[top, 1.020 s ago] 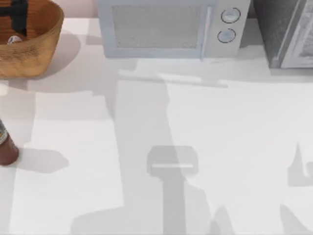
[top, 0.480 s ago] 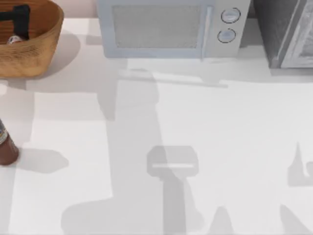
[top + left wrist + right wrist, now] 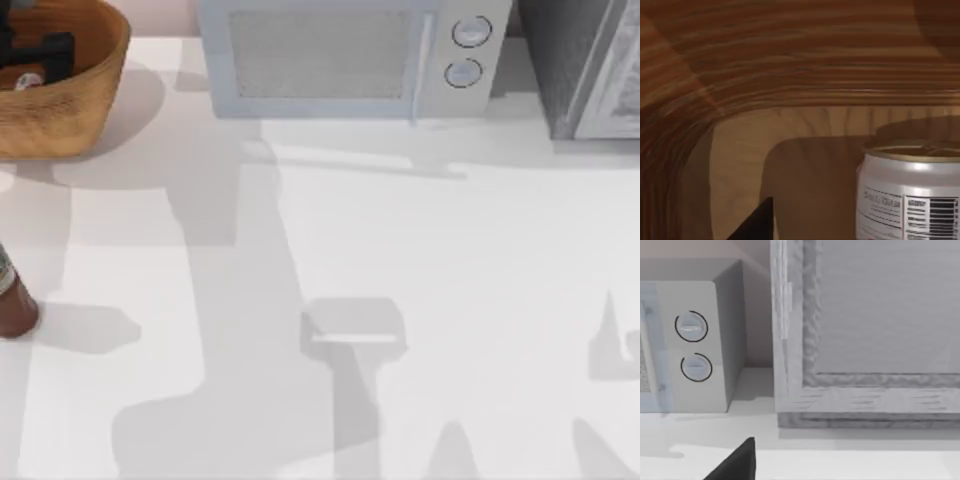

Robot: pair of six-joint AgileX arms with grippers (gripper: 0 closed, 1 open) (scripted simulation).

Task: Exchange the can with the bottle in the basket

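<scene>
The orange-brown wicker basket stands at the table's far left back corner. Inside it is the small white can with a dull gold top, and the left wrist view shows the can upright on the basket floor. My left gripper hangs open inside the basket just behind the can, one dark fingertip standing apart from it. The dark reddish-brown bottle stands upright on the table at the left edge, in front of the basket. My right gripper is parked and open, facing the back right appliances.
A pale microwave with two round knobs stands at the back middle. A grey cabinet stands at the back right and looms close in the right wrist view. Arm shadows cross the white tabletop.
My left gripper has shifted and dropped lower inside the basket, closer to the can. Its arm's shadow on the table has swung to the left. Bottle and can have not moved.
</scene>
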